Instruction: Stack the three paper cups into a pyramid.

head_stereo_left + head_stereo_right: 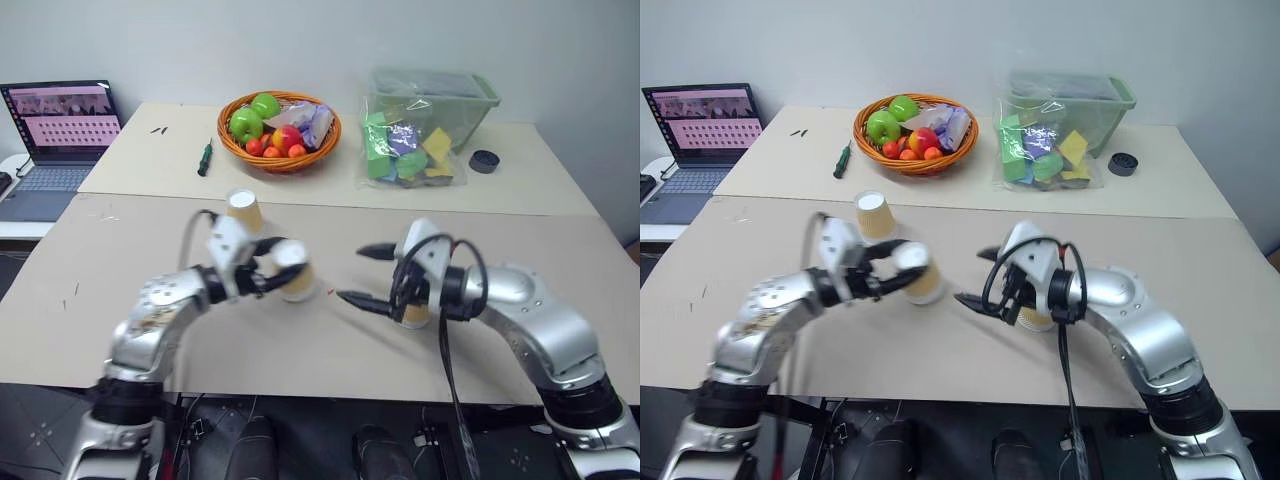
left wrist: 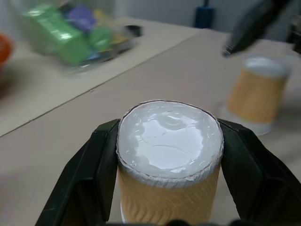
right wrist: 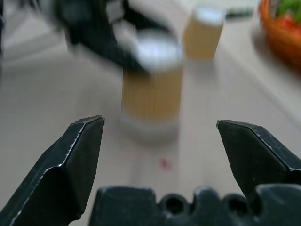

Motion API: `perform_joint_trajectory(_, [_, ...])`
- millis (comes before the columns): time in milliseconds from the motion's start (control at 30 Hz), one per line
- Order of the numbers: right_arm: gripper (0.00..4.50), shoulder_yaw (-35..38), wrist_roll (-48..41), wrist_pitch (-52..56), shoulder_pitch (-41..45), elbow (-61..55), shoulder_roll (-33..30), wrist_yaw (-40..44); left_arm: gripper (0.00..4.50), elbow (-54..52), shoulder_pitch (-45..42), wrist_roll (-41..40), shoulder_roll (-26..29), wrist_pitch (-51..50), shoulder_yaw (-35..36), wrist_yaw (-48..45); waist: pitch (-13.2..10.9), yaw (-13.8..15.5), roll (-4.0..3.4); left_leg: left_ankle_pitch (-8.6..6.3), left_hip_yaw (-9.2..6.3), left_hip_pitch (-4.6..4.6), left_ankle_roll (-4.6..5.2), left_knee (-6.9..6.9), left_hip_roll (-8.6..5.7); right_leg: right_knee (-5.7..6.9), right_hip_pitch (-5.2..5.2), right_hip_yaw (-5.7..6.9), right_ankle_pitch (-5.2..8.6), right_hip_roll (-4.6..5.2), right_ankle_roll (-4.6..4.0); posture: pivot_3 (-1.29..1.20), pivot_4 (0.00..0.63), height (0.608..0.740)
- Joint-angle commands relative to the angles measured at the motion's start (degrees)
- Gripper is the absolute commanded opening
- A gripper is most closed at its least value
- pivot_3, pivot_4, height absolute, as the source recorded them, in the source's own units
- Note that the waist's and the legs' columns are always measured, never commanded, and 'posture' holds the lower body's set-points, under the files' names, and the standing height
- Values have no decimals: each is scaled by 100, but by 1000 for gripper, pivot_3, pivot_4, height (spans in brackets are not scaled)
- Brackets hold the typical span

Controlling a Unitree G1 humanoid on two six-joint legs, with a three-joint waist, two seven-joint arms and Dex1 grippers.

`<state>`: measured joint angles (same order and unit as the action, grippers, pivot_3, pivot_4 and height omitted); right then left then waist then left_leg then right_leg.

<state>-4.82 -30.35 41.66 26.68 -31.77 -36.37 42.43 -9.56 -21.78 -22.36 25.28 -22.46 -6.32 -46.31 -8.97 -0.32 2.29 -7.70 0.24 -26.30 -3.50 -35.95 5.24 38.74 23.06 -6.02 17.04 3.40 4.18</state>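
Observation:
All three paper cups are tan, ribbed and upside down, white bases up. One cup [image 1: 243, 210] stands alone on the table behind my left arm. My left gripper [image 1: 288, 270] is shut on the second cup [image 2: 169, 160], a black finger [image 2: 94, 169] on each side, near the middle of the table. Whether this cup touches the table I cannot tell. The third cup [image 1: 414, 316] stands to the right, mostly hidden under my right gripper [image 1: 352, 274]. That gripper is open and empty, its fingertips [image 3: 87, 141] pointing toward the held cup [image 3: 151, 89].
On the far table are a wicker fruit basket [image 1: 280, 130], a clear bag of coloured blocks [image 1: 408, 150] by a green bin [image 1: 440, 95], a black cap [image 1: 484, 161] and a screwdriver [image 1: 205, 158]. A laptop [image 1: 55, 140] sits at the far left.

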Motion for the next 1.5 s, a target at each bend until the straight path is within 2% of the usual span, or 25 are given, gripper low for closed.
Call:
perform_joint_trajectory(33, [4500,96,-105,216,-68,-298,-161,-25,2646,495,-323,283,-338,381,-322,-36,0,5,0,-1,-2,0,1,3,0,-2,1,1,0,0,0,0,150,692])
perform_joint_trajectory(133, [4500,80,-117,322,-51,-387,-165,-102,2646,843,-455,428,-535,576,-395,-40,0,6,-2,0,-3,-4,2,3,-1,3,6,1,0,0,-1,0,150,692])
perform_joint_trajectory(167, [4500,102,-144,353,-51,-424,-163,-123,3646,894,-470,447,-558,616,-386,-48,0,-16,-2,0,-3,-3,2,2,-2,3,6,1,0,0,-1,0,150,692])
perform_joint_trajectory(267, [4500,132,-175,412,-44,-480,-151,-181,4435,914,-480,457,-559,687,-332,-110,0,-50,-2,0,-5,-3,2,3,-2,4,7,1,0,0,-1,0,150,692])
perform_joint_trajectory(467, [4500,29,-123,331,-124,-354,-136,-187,4435,227,-326,240,-212,441,73,-71,0,-45,-2,0,-6,-3,2,3,-3,3,6,1,0,1,0,0,150,692])
perform_joint_trajectory(700, [4500,-58,40,132,-221,-71,-181,-47,4435,-1637,723,-1032,441,-1210,1558,645,-2,-98,-4,0,-6,-3,2,7,-2,3,7,0,1,1,0,0,150,692])
perform_joint_trajectory(800, [4500,-54,71,89,-205,-16,-162,-25,4435,-1948,1024,-1440,396,-1772,2207,1338,-3,-46,-5,0,-8,-1,1,3,-2,5,5,2,1,3,1,0,150,692])
perform_joint_trajectory(900, [4500,-34,57,66,-151,17,-119,-18,4435,-1507,1095,-768,227,-1716,2442,2313,-3,-16,-5,1,-13,2,1,-6,-2,5,-4,10,1,3,2,0,150,692])
perform_joint_trajectory(1033, [4500,-72,88,57,-100,55,-108,10,4435,-406,786,343,-147,-761,2084,3191,-3,-5,-3,2,-15,4,3,-7,-5,4,-6,10,-1,4,2,0,150,692])
perform_joint_trajectory(1200, [4500,-30,99,76,-89,45,-137,47,4435,433,314,618,-442,-191,1854,3209,-6,33,1,2,-16,-8,3,0,-7,-4,0,10,-2,4,0,0,150,692])
perform_joint_trajectory(1500, [4500,-2,116,103,-169,-49,-150,3,4435,2246,-761,918,-425,764,1519,2657,-6,43,1,3,-17,-8,2,7,-8,-4,3,14,-1,3,0,0,150,692])
